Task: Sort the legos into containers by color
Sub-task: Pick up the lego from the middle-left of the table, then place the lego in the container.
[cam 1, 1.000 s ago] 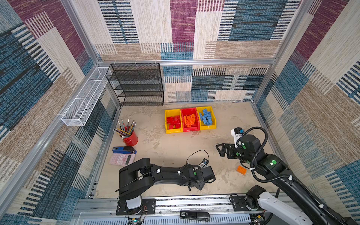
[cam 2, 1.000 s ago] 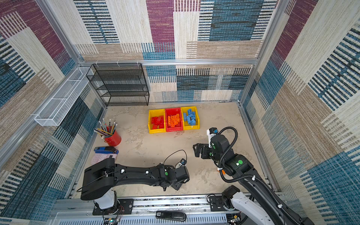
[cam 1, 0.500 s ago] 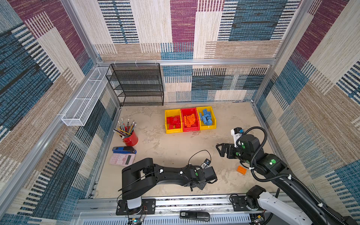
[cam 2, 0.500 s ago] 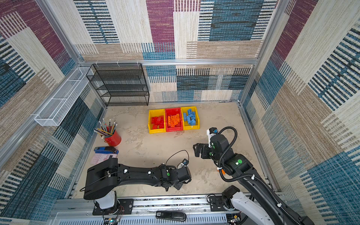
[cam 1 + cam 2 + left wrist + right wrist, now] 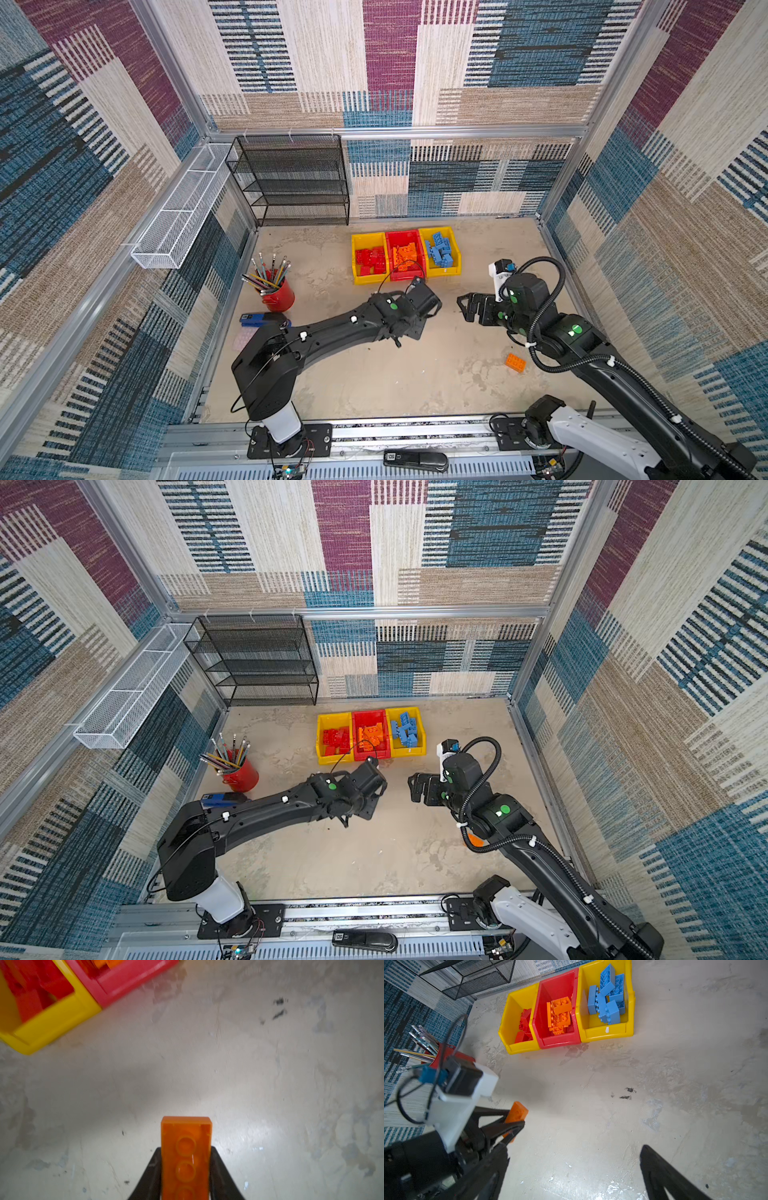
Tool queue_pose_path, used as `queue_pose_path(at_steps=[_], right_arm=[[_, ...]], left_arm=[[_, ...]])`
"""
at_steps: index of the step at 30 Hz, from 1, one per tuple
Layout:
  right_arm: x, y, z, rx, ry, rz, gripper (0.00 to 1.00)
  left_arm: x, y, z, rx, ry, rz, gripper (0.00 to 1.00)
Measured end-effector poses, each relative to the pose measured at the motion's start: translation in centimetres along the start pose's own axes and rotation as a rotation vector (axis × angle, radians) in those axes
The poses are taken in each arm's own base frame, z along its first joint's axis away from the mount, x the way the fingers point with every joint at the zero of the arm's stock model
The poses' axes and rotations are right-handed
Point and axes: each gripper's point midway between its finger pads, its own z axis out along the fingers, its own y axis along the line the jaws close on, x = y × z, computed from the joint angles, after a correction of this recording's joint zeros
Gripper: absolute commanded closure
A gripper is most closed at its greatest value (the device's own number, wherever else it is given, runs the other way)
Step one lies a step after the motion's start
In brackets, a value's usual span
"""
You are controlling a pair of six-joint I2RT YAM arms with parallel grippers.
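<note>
My left gripper (image 5: 186,1148) is shut on an orange lego brick (image 5: 186,1136), which sticks out past the fingertips, underside toward the camera. The right wrist view shows that same brick (image 5: 517,1113) above the table, short of the containers. These stand joined in a row: a yellow bin (image 5: 370,279) with red bricks, a red bin (image 5: 401,235) with orange bricks, and a yellow bin (image 5: 444,272) with blue bricks. Another orange brick (image 5: 515,363) lies on the table beside my right arm. My right gripper (image 5: 467,307) is open and holds nothing.
A red pencil cup (image 5: 279,293) and a blue stapler (image 5: 259,320) sit at the left of the table. Against the back wall stands a black wire shelf (image 5: 291,183). A white wire basket (image 5: 183,216) hangs on the left wall.
My left gripper has shut on the orange brick near the table's front and has carried it up and back toward the bins. The right arm has moved only slightly, up and back.
</note>
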Motion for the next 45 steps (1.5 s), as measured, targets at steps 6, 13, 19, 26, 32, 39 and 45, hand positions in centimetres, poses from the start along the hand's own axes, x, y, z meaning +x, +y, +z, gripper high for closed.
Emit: queue_pose_path(at_steps=[6,13,19,26,32,39,45], right_arm=[[-1.7,-0.6,1.4,0.039,-0.008,-0.005,0.01],[-3.1,-1.7,1.8,0.08,-0.044,-0.004,0.01],[-3.9,-2.9,2.2,0.138,-0.054,-0.018,0.01],[-3.4,-5.9,3.3,0.229,-0.004,0.038,0.01],[-0.9,-8.3,3.9,0.295,0.066,0.105,0.01],[2.1,-10.8,3.5,0.4,0.12,0.189,0.01],[5.8,-12.7,2.4,0.507,0.221,0.278,0.01]], left_arm=[[-8.7,2.7,3.2,-0.007,-0.038,-0.038,0.84],[-13.9,5.6,9.2,0.004,-0.01,-0.089,0.84],[-17.0,6.4,11.7,0.034,-0.025,-0.103,0.82],[-17.7,9.0,13.3,0.007,-0.015,-0.127,0.22],[-17.1,8.3,12.5,0.072,-0.006,-0.132,0.18],[-16.7,6.5,6.2,0.191,-0.1,-0.136,0.14],[-11.1,5.8,-0.1,0.284,-0.226,-0.174,0.09]])
